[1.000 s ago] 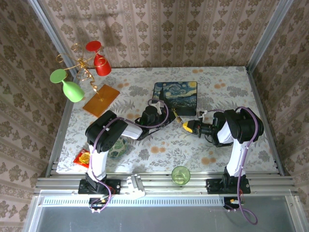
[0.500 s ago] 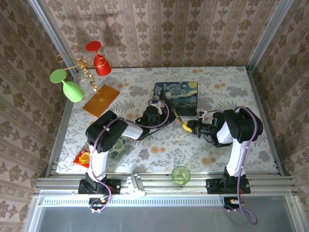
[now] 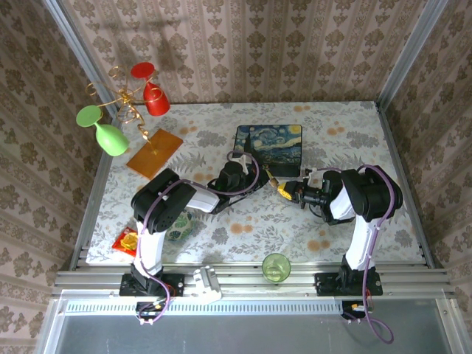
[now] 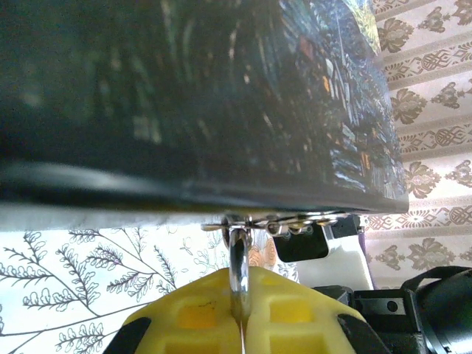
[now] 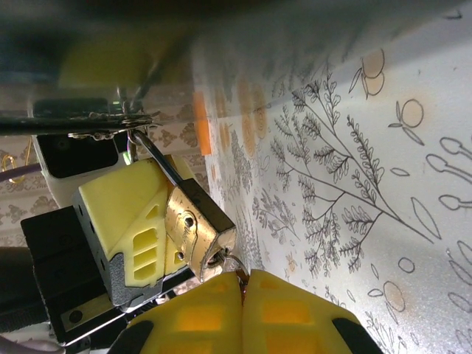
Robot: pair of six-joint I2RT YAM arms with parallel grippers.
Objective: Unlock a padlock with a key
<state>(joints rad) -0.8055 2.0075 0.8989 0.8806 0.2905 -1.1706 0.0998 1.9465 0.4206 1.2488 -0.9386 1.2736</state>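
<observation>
The small brass padlock [image 5: 193, 228] hangs by its thin shackle [image 4: 238, 254] from the metal hasp [image 4: 280, 219] on the front of the starry-night box [image 3: 268, 147]. My left gripper [image 4: 240, 279] is shut on the shackle, just under the box's edge. My right gripper [image 5: 242, 279] is shut on the key [image 5: 236, 267], whose tip sits in the keyhole at the padlock's lower end. From above, the padlock [image 3: 270, 178] lies between the left gripper [image 3: 245, 171] and the right gripper [image 3: 285, 190], in front of the box.
A gold wire stand [image 3: 133, 110] on an orange base holds a red and a green glass at the back left. A green cup [image 3: 275, 267] stands at the front edge. A red packet [image 3: 125, 240] lies front left, with a patterned bowl [image 3: 179, 227] beside the left arm.
My right gripper has crept a little left and away, closer to the padlock, with the key. The left arm holds still.
</observation>
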